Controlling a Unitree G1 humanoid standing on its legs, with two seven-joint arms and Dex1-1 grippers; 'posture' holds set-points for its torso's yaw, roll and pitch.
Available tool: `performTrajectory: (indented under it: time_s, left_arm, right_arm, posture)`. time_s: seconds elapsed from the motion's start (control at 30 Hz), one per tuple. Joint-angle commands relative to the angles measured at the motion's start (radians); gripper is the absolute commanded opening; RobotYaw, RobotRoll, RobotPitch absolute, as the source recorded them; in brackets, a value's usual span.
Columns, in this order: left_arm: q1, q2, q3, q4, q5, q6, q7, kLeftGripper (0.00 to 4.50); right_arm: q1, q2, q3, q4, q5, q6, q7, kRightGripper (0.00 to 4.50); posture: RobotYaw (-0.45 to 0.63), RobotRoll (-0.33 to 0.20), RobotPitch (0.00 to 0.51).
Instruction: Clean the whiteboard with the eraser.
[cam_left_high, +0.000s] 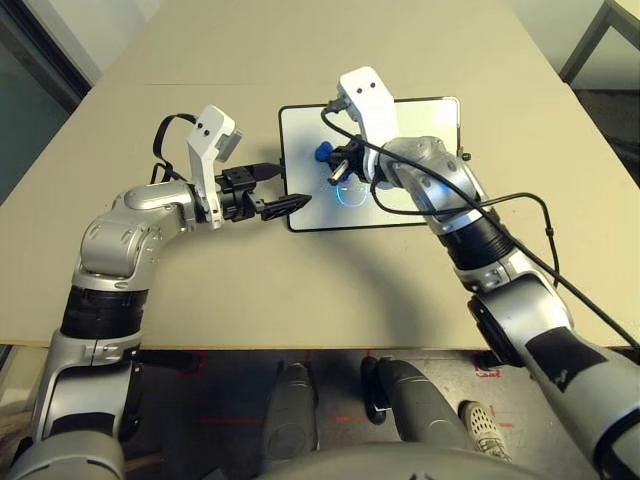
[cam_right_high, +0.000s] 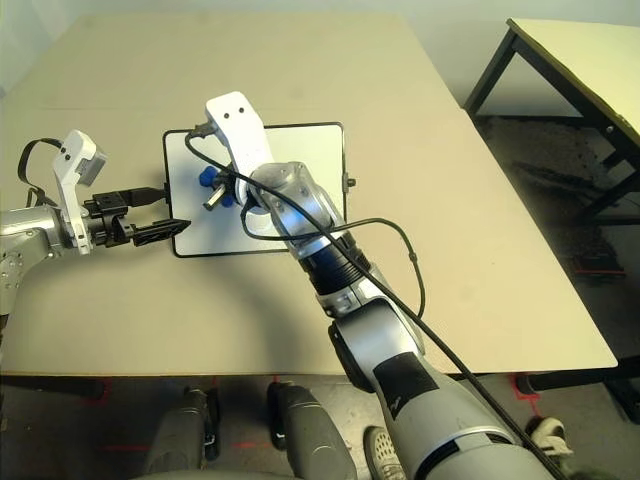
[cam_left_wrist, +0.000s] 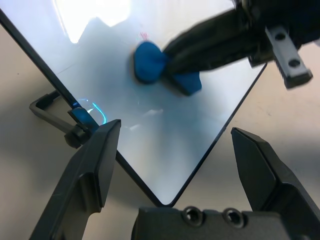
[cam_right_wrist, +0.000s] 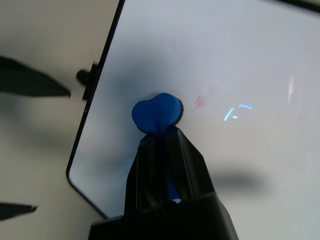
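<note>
The whiteboard (cam_left_high: 305, 130) lies flat on the tan table, black-framed, with a faint blue arc (cam_left_high: 350, 195) and a tiny red mark (cam_right_wrist: 200, 101) on it. My right gripper (cam_right_wrist: 160, 134) is shut on the blue eraser (cam_left_high: 324, 152), whose rounded end (cam_right_wrist: 156, 111) rests on the board's left part. My left gripper (cam_left_high: 290, 186) stands open at the board's left edge near its front corner, with nothing between its fingers (cam_left_wrist: 100, 150). In the left wrist view the eraser (cam_left_wrist: 150, 62) sits beyond that corner, held by the right gripper.
The tan table (cam_left_high: 300, 290) reaches well beyond the board on all sides. A small black knob (cam_right_high: 349, 182) sticks out of the board's right side. A black cable (cam_right_high: 400, 235) loops off my right forearm. Another table (cam_right_high: 580, 60) stands at the far right.
</note>
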Motion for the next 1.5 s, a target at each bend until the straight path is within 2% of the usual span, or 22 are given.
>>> performTrajectory:
  time_s: [0.03, 0.27, 0.4, 0.7, 0.97, 1.5]
  left_arm:
    - [0.019, 0.0, -0.01, -0.015, -0.005, 0.006, -0.001, 4.5]
    - [0.02, -0.004, -0.011, -0.012, -0.003, 0.002, -0.001, 4.5]
    - [0.018, -0.006, -0.012, -0.007, -0.001, -0.001, -0.002, 4.5]
    - [0.016, -0.006, -0.014, 0.001, 0.001, -0.005, -0.009, 4.5]
    - [0.019, -0.007, -0.011, -0.007, 0.0, 0.0, -0.003, 4.5]
    - [0.014, -0.01, -0.011, -0.018, -0.002, 0.007, 0.002, 4.5]
  right_arm:
    - [0.046, -0.001, 0.039, -0.025, 0.014, 0.059, 0.016, 0.04]
    - [0.085, -0.015, 0.066, -0.063, 0.02, 0.085, 0.03, 0.04]
    - [0.07, -0.015, 0.05, -0.043, 0.019, 0.06, 0.019, 0.04]
    - [-0.083, 0.05, -0.075, 0.07, 0.041, -0.029, -0.061, 0.04]
    - [-0.15, 0.052, -0.118, 0.147, 0.032, -0.096, -0.097, 0.04]
    - [-0.142, 0.022, -0.1, 0.267, 0.001, -0.189, -0.112, 0.04]
  posture:
    - [0.01, 0.0, 0.156]
    - [0.0, 0.0, 0.154]
    - [0.0, 0.0, 0.153]
    - [0.0, 0.0, 0.152]
    - [0.01, 0.0, 0.148]
    - [0.01, 0.0, 0.142]
